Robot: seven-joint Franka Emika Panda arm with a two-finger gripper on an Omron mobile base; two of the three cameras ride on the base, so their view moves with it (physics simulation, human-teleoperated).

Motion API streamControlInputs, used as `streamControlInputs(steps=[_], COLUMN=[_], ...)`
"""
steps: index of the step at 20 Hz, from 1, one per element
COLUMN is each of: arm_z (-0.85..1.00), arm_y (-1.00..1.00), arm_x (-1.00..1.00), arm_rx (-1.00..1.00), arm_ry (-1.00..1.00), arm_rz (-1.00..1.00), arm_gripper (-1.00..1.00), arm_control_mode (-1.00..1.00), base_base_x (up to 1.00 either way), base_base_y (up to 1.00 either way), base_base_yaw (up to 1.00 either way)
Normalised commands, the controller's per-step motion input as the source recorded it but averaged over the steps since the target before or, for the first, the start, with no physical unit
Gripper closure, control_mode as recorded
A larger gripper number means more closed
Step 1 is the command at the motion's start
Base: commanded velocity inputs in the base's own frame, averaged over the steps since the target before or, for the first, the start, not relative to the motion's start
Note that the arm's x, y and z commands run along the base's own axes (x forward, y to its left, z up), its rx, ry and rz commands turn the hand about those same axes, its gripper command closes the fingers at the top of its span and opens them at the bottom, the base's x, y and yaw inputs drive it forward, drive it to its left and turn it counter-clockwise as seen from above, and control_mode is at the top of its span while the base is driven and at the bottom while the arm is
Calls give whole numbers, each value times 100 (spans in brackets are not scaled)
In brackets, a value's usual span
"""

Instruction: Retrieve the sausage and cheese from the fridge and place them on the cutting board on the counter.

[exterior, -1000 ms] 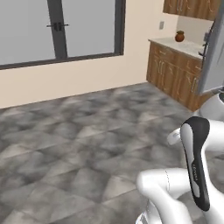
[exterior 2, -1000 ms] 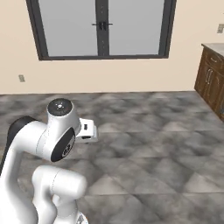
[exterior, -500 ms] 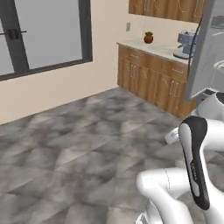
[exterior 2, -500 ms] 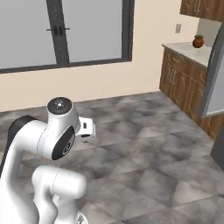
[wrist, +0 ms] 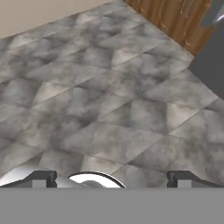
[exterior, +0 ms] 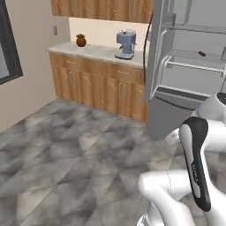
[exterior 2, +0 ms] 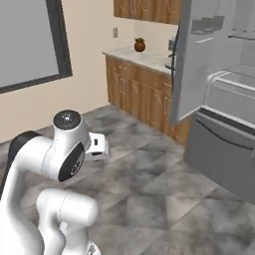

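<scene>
fridge (exterior: 190, 75) stands open; gripper (wrist: 111, 177) spread, aimed floorward.

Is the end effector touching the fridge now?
Apart. In the hand view the open end effector hangs over bare floor, and the fridge stands far off at the upper right.

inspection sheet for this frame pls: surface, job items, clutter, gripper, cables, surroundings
surface: marble counter over wooden cabinets, left of the fridge.
job's things: fridge stands with its door open, grey shelves visible; a small dark item lies on a shelf, too small to identify. Cheese, sausage, cutting board: nothing seen.
clutter: brown pot and blue coffee machine on the counter.
grippers: gripper open, empty, over the floor.
cables: nothing seen.
surroundings: grey tiled floor, beige wall, dark-framed window, upper cabinets.
</scene>
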Motion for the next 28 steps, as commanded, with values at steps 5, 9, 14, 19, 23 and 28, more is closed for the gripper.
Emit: streamControlInputs(steps=[5, 9, 14, 19, 23, 28], arm_z=[0, 0, 0, 0, 0, 0], arm_y=[0, 0, 0, 0, 0, 0], arm_x=[0, 0, 0, 0, 0, 0], arm_rx=[0, 0, 0, 0, 0, 0], arm_ry=[0, 0, 0, 0, 0, 0], arm_rz=[0, 0, 0, 0, 0, 0], arm_gripper=[-100, -100, -100, -100, -100, -100], arm_control_mode=[100, 100, 100, 100, 100, 100], base_base_x=[72, 100, 100, 100, 100, 88], base_base_y=[38, 35, 18, 8, 11, 33], base_base_yaw=[-68, -50, -33, -42, -41, -21])
